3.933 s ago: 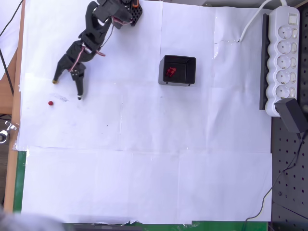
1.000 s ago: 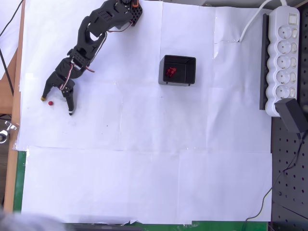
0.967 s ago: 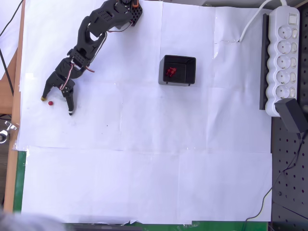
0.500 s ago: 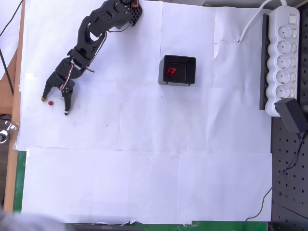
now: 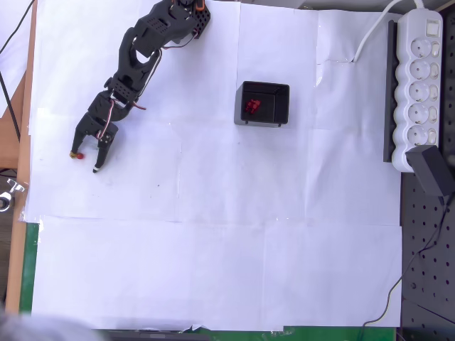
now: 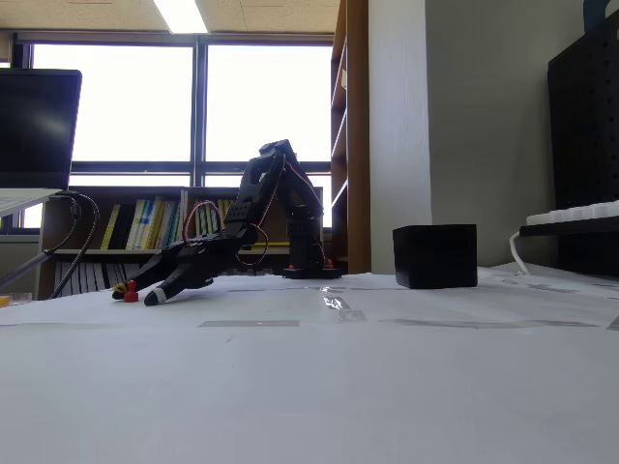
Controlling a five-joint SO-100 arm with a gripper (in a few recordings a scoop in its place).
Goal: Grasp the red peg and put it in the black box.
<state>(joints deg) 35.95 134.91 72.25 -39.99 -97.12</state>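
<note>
While the arm reaches down to the left side of the worktop (image 5: 213,234) in the overhead view, the jaws (image 5: 84,162) stand open around the red peg (image 5: 78,155). The peg lies on the white paper between the two fingertips, close against the left one and apart from the right one. From the low fixed view the jaws (image 6: 136,293) rest at paper level with the peg (image 6: 130,294) showing between the tips. One loose peg is in sight. Further right, well apart from the jaws, one black box (image 5: 262,104) sits on the paper with a clump of red pegs (image 5: 252,106) inside; their number cannot be told. At the right edge lies one white power strip (image 5: 419,85), with one black adapter (image 5: 433,170) below it.
</note>
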